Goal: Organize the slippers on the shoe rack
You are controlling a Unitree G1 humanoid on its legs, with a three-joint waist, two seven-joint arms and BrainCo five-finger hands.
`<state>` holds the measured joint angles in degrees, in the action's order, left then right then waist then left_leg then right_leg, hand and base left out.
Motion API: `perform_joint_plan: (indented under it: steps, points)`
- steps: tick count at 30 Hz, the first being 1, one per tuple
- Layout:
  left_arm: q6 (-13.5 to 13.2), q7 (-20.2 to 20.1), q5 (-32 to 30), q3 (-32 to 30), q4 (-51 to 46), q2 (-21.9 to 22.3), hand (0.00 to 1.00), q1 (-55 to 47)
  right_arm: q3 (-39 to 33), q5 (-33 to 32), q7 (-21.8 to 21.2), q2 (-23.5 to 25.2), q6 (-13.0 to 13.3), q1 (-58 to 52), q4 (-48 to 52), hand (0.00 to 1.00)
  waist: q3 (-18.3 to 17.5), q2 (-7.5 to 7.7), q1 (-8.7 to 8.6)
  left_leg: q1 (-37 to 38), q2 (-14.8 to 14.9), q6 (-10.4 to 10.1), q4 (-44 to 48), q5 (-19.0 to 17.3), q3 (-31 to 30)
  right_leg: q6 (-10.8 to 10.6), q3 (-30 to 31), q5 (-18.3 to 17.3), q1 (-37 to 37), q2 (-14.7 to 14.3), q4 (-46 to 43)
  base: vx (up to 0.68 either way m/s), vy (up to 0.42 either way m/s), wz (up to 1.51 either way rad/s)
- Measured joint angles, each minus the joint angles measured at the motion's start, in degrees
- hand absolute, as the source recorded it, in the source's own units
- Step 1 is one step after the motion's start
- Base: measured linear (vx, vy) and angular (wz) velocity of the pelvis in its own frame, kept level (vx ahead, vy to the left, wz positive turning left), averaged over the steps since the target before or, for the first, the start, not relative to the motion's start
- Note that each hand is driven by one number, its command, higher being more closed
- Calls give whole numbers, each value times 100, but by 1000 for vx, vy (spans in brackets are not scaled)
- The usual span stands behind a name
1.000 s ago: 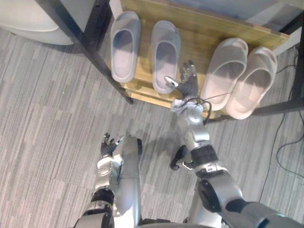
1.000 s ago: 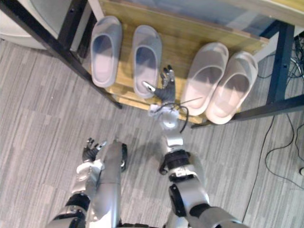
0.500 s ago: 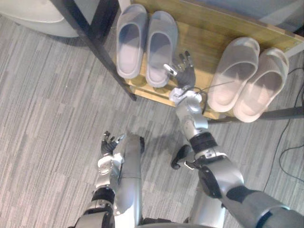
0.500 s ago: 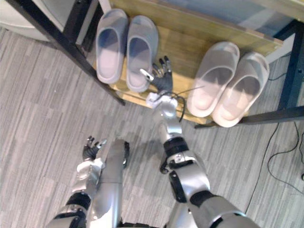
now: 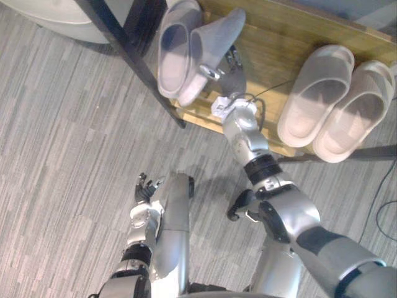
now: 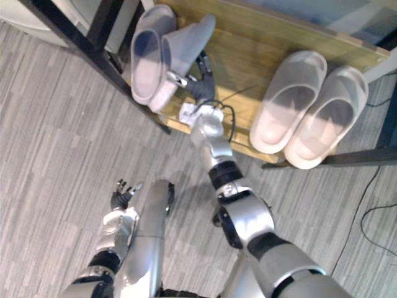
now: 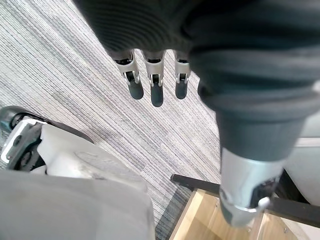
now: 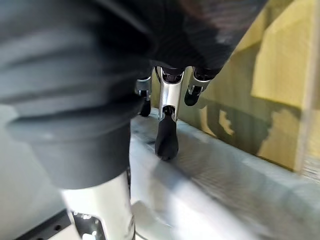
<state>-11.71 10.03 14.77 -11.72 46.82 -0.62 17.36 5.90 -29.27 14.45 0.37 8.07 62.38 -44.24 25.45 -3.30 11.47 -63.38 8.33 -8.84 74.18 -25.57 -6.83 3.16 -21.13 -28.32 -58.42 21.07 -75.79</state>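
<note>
Two grey slippers lie at the left end of the wooden shoe rack (image 5: 273, 56). The left grey slipper (image 5: 173, 43) lies flat. The right grey slipper (image 5: 214, 37) is tipped onto its side and leans on its mate. My right hand (image 5: 232, 77) is open, its straight fingers (image 8: 166, 135) pressed against that tilted slipper's sole (image 8: 225, 180). A beige pair (image 5: 313, 93) (image 5: 353, 118) lies flat side by side at the rack's right end. My left hand (image 5: 146, 189) hangs low over the carpet, open and holding nothing.
A black slanted frame leg (image 5: 124, 49) crosses just left of the grey pair. A pale rounded object (image 5: 49, 9) stands at the far left behind it. Grey striped carpet (image 5: 62, 155) lies in front of the rack.
My right hand has pushed the right grey slipper leftward against its mate and tipped it up on its side. The view has shifted. The left hand stays put.
</note>
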Motion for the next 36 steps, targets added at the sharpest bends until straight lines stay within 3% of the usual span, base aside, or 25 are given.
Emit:
perform_joint_plan:
  steps: [20,30,36]
  points:
    - [37,-9,117,-29,221,-24,0,-14,-326,219,39,-173,-78,-273,-286,0,-5,5,-6,246,56,-4,-141,19,110,27,39,24,179,-54,154,0,-1,-1]
    - [92,-12,124,-97,217,-35,0,-60,-978,240,406,-142,40,-1133,805,0,-16,29,-70,359,108,3,-193,15,164,0,64,39,258,-96,217,-3,-2,-2]
    - [96,-10,141,-181,202,-52,0,-89,-1233,1004,839,24,29,-1583,1605,0,-12,36,-155,382,138,2,-206,15,181,-14,89,48,255,-132,228,0,-1,-1]
